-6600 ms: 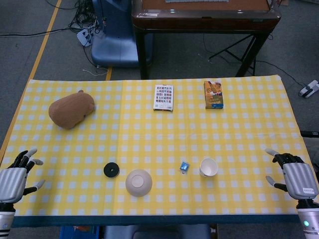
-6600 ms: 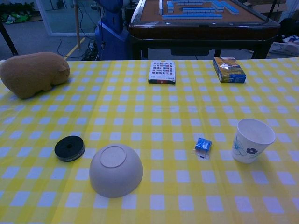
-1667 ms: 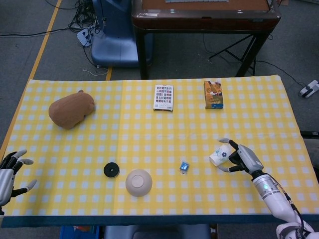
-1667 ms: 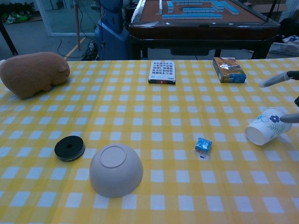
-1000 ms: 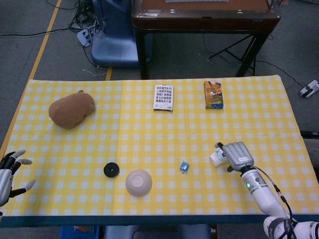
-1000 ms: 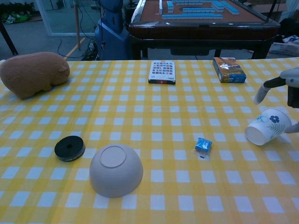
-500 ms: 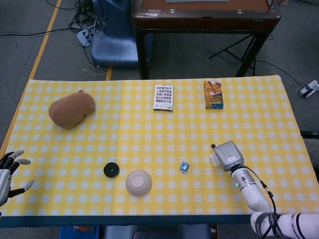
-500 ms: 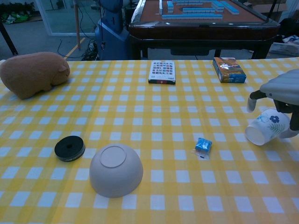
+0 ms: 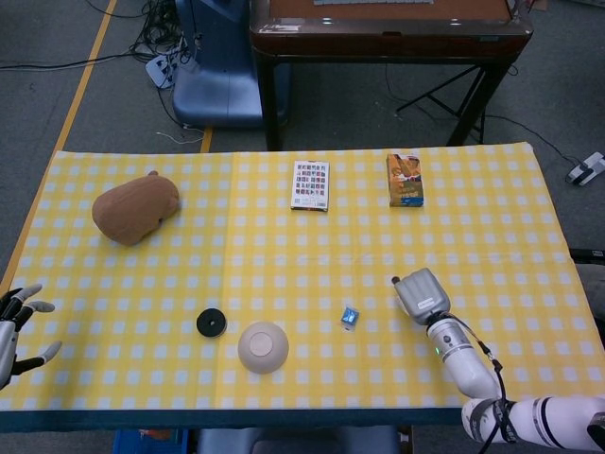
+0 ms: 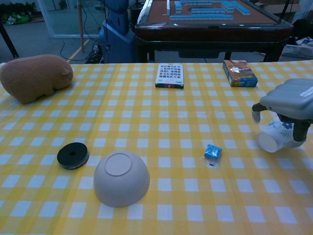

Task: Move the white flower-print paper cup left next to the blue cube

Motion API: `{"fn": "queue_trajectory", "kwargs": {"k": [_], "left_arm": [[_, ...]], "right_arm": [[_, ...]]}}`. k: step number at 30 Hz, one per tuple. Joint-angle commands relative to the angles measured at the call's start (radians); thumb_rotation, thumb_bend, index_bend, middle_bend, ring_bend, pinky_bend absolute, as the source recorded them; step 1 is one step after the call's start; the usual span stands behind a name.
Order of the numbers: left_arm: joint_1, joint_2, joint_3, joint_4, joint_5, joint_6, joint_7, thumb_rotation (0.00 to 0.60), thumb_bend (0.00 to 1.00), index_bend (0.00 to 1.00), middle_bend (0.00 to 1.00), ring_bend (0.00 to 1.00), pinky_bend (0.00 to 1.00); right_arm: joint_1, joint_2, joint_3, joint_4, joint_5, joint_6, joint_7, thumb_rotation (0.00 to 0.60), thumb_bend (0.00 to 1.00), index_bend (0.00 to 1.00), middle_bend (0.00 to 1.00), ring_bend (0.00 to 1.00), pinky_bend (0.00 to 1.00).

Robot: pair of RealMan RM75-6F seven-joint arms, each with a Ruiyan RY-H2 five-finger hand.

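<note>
The white flower-print paper cup [image 10: 275, 138] lies tipped on its side on the yellow checked cloth at the right, mouth facing right. My right hand [image 10: 289, 104] hovers directly over it, palm down. Its thumb [image 10: 255, 113] stands clear of the cup's base and one finger [image 10: 299, 131] reaches down across the cup's side. In the head view my right hand [image 9: 421, 294] hides the cup. The blue cube [image 10: 212, 152] [image 9: 351, 316] sits a short way left of the cup. My left hand [image 9: 15, 333] hovers at the front left edge, fingers spread, holding nothing.
An upturned white bowl [image 9: 263, 346] and a black disc [image 9: 211, 323] lie left of the cube. A brown plush [image 9: 135, 206] sits at the far left. A card box [image 9: 311, 185] and an orange box [image 9: 405, 180] stand at the back.
My right hand has slid left and come further over the tipped cup, covering it in the head view. The cup and cube have stayed in place.
</note>
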Motion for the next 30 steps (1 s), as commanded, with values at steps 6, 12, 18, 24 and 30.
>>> {"fn": "queue_trajectory", "kwargs": {"k": [6, 12, 18, 24, 30], "left_arm": [[0.003, 0.004, -0.001, -0.001, 0.0, 0.004, -0.009, 0.6, 0.21, 0.45, 0.19, 0.14, 0.44], [0.004, 0.008, -0.002, -0.001, -0.001, 0.006, -0.016, 0.6, 0.21, 0.45, 0.19, 0.14, 0.45], [0.006, 0.01, -0.002, -0.002, -0.001, 0.007, -0.023, 0.6, 0.21, 0.45, 0.19, 0.14, 0.45], [0.006, 0.013, -0.002, -0.003, 0.0, 0.005, -0.027, 0.6, 0.21, 0.45, 0.19, 0.14, 0.45], [0.007, 0.014, -0.002, -0.002, -0.001, 0.005, -0.028, 0.6, 0.21, 0.45, 0.19, 0.14, 0.45]], "right_arm": [[0.012, -0.023, -0.009, 0.02, 0.01, 0.0, -0.006, 0.6, 0.04, 0.3, 1.0, 0.99, 1.0], [0.021, -0.037, -0.014, 0.034, 0.022, 0.003, -0.017, 0.6, 0.04, 0.32, 1.0, 0.99, 1.0], [0.031, -0.055, -0.014, 0.052, 0.038, 0.006, -0.025, 0.6, 0.05, 0.34, 1.0, 0.99, 1.0], [0.037, -0.071, -0.016, 0.067, 0.055, 0.013, -0.035, 0.6, 0.06, 0.38, 1.0, 0.99, 1.0], [0.033, -0.072, -0.014, 0.068, 0.049, 0.016, -0.01, 0.6, 0.09, 0.51, 1.0, 0.99, 1.0]]}}
